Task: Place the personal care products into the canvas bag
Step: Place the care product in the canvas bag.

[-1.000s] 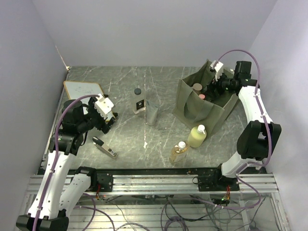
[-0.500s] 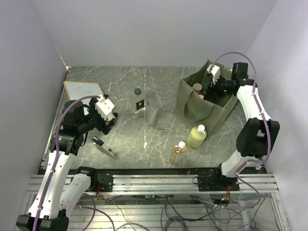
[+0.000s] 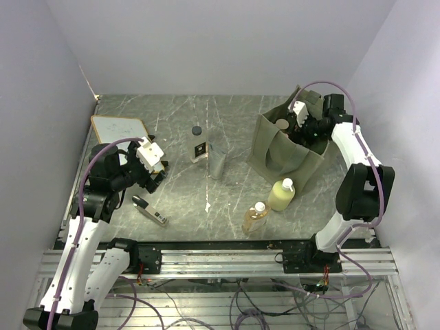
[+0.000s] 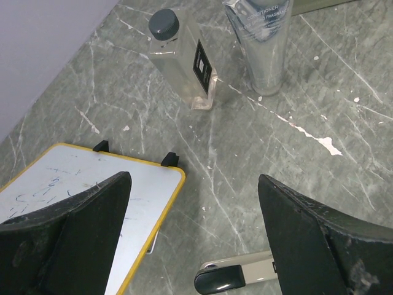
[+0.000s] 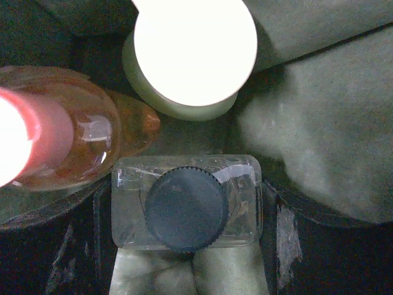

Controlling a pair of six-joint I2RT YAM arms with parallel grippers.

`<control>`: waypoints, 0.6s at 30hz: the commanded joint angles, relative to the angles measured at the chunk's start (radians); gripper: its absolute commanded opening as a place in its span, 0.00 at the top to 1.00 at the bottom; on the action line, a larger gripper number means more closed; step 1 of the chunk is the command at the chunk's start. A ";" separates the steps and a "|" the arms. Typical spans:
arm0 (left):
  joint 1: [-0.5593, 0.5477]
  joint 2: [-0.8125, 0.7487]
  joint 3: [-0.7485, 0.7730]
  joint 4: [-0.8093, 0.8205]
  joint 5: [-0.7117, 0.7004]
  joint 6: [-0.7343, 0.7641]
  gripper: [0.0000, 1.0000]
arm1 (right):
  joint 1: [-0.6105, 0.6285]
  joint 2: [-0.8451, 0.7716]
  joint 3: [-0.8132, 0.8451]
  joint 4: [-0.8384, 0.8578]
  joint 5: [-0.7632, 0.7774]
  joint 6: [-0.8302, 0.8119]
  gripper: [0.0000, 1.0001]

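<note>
The olive canvas bag (image 3: 278, 155) stands at the right. My right gripper (image 3: 303, 126) reaches down inside it, shut on a clear bottle with a black cap (image 5: 186, 208), a finger against each side. Beside that bottle in the bag sit an amber bottle with a pink cap (image 5: 55, 141) and a white-capped one (image 5: 190, 55). Outside the bag stand a second clear bottle with a black cap (image 3: 198, 144), a translucent grey container (image 3: 218, 162), a pale yellow-green bottle (image 3: 280, 194) and an orange bottle (image 3: 255, 217). My left gripper (image 3: 152, 169) hangs open and empty over the table at the left.
A slim black-and-silver gadget (image 3: 150, 211) lies just below my left gripper (image 4: 193, 184). A white board with a yellow edge (image 3: 119, 128) lies at the far left. Bag fabric (image 5: 319, 141) closes in around my right gripper. Purple walls stand behind and on both sides.
My right gripper has moved left and deeper into the bag with the clear bottle. The left arm has stayed almost still.
</note>
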 commanded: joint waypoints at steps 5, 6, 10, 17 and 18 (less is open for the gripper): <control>0.010 -0.012 0.004 -0.020 0.045 0.025 0.04 | 0.009 0.031 0.048 0.024 0.067 0.005 0.51; 0.010 -0.013 0.005 -0.022 0.045 0.027 0.04 | 0.011 0.032 0.053 0.020 0.071 0.008 0.50; 0.010 -0.013 0.007 -0.027 0.049 0.034 0.04 | 0.018 0.028 0.061 0.012 0.090 0.018 0.44; 0.010 -0.014 0.008 -0.033 0.057 0.045 0.03 | 0.024 0.005 0.081 0.004 0.117 0.029 0.35; 0.010 -0.012 0.008 -0.034 0.059 0.046 0.03 | 0.025 0.002 0.084 0.003 0.120 0.030 0.34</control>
